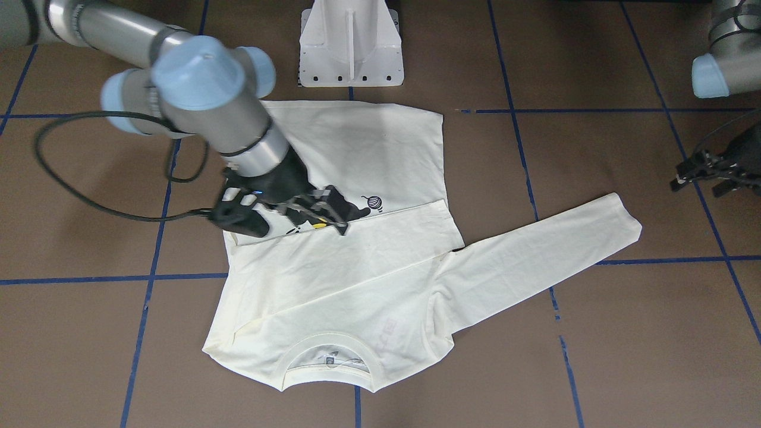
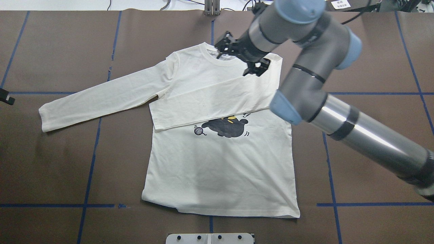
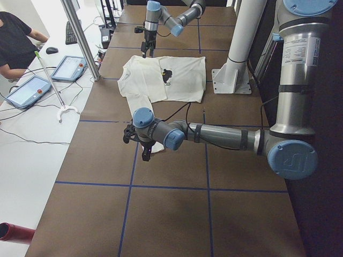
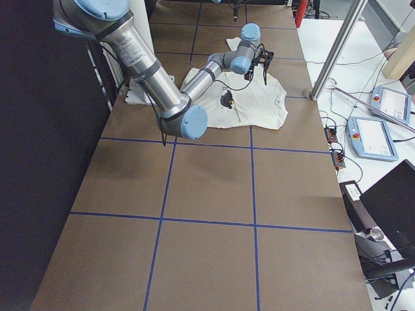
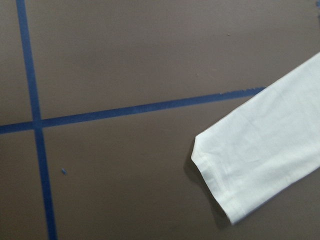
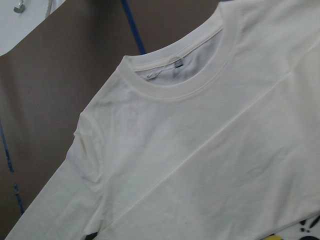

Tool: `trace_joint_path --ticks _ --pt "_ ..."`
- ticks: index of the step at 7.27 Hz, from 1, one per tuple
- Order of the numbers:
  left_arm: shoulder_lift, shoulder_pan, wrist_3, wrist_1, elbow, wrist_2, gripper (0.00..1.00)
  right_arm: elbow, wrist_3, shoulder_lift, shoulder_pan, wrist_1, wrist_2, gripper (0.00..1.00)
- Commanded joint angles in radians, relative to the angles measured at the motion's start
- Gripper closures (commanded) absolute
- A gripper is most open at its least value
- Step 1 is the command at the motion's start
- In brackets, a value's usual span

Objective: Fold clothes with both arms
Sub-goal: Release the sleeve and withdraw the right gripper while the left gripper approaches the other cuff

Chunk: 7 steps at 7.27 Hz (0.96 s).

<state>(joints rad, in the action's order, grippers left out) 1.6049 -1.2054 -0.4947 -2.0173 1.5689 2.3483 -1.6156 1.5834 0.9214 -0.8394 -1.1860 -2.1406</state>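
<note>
Cream cotton T-shirt [image 2: 220, 169] lying flat and print-up on the brown tabletop [image 2: 51, 169], one sleeve folded across the chest

The right arm [image 2: 356, 125] hangs over the collar [image 2: 206, 47] end, its jaws spread and empty; the left arm [image 3: 214, 136] waits near the outstretched sleeve's cuff [image 5: 250, 170], jaws apparently spread too, holding nothing. The cloth looks light and limp, likely to sag or wrinkle, so I'd pinch it at cuff and shoulder seam and lift both ends together
</note>
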Motion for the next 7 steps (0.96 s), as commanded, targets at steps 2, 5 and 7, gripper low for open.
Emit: trace_joint_path --ticks 2,5,7 --pt "0.15 0.069 -0.079 -0.099 -0.183 -0.046 0.12 -0.182 -0.303 0.353 -0.246 0.009 -0.267 0.01" --pt "0.153 0.154 -0.077 -0.098 -0.23 -0.047 0.32 -0.188 -0.381 0.41 -0.259 0.011 -0.266 0.01" --pt "0.148 0.158 -0.074 -0.095 -0.228 -0.05 0.64 -0.191 -0.378 0.41 -0.257 0.011 -0.263 0.0"
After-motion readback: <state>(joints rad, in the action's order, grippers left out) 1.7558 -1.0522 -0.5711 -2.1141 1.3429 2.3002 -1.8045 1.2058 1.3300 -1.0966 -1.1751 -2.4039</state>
